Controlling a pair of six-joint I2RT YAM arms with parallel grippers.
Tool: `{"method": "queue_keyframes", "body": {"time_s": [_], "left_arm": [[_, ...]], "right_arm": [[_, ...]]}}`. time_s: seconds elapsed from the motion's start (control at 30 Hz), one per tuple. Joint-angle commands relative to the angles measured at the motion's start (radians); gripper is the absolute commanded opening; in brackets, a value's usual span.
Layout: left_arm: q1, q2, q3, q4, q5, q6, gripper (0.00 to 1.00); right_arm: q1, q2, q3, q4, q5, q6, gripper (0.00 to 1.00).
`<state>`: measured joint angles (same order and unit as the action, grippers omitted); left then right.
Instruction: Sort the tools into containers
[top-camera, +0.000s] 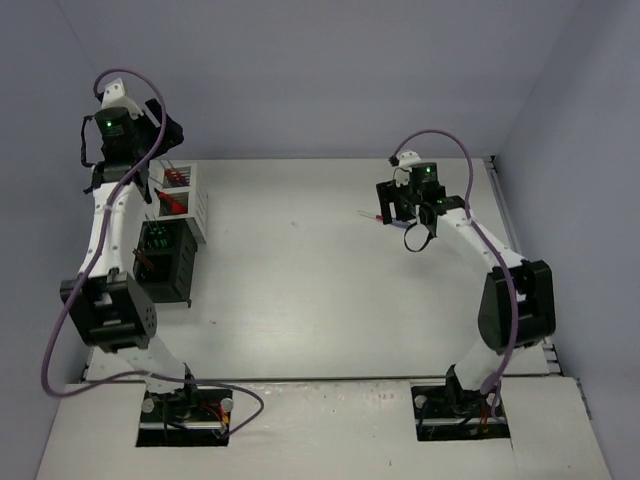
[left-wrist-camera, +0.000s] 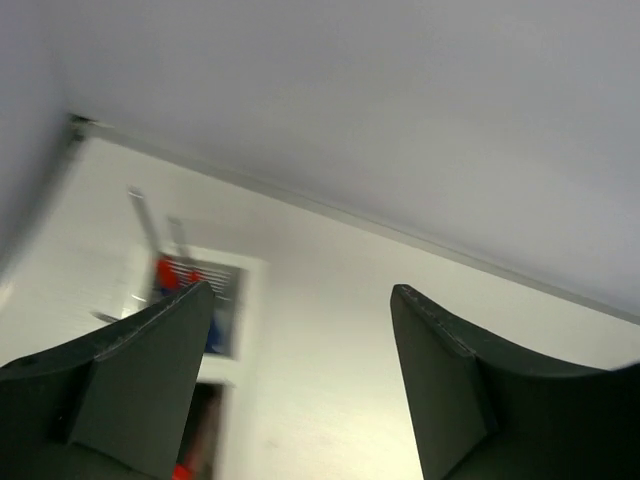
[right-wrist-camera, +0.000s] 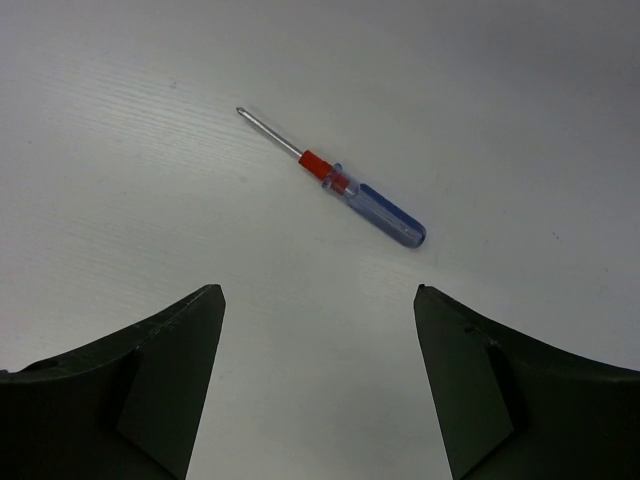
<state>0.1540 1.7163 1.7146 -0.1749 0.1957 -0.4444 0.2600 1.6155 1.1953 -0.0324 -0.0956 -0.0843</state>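
A screwdriver with a red collar and clear blue handle lies flat on the white table, just ahead of my open right gripper, which has nothing between its fingers. From above, the same screwdriver pokes out to the left beneath the right gripper. My left gripper is open and empty, raised at the back left over the containers. A white container below it holds red and blue-handled tools. From above, the white container shows red tools, and the black container in front holds green-handled ones.
The containers stand in a row along the table's left edge. A back wall and side walls enclose the table. The left wrist view is motion-blurred.
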Motion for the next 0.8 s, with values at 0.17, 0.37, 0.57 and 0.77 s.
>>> {"method": "queue_keyframes", "body": {"time_s": [0.17, 0.37, 0.57, 0.77], "left_arm": [[-0.218, -0.428, -0.424, -0.085, 0.261, -0.078, 0.69], [-0.403, -0.589, -0.651, -0.114, 0.265, 0.001, 0.69], [-0.426, -0.672, -0.761, -0.135, 0.243, 0.021, 0.69], [-0.426, -0.678, -0.809, -0.139, 0.239, 0.023, 0.69]], "right_arm": [[-0.086, 0.283, 0.233, -0.077, -0.15, -0.156, 0.76], [-0.111, 0.404, 0.287, -0.099, -0.22, -0.219, 0.76], [-0.111, 0.471, 0.29, -0.101, -0.227, -0.235, 0.77], [-0.099, 0.48, 0.259, -0.108, -0.222, -0.216, 0.68]]}}
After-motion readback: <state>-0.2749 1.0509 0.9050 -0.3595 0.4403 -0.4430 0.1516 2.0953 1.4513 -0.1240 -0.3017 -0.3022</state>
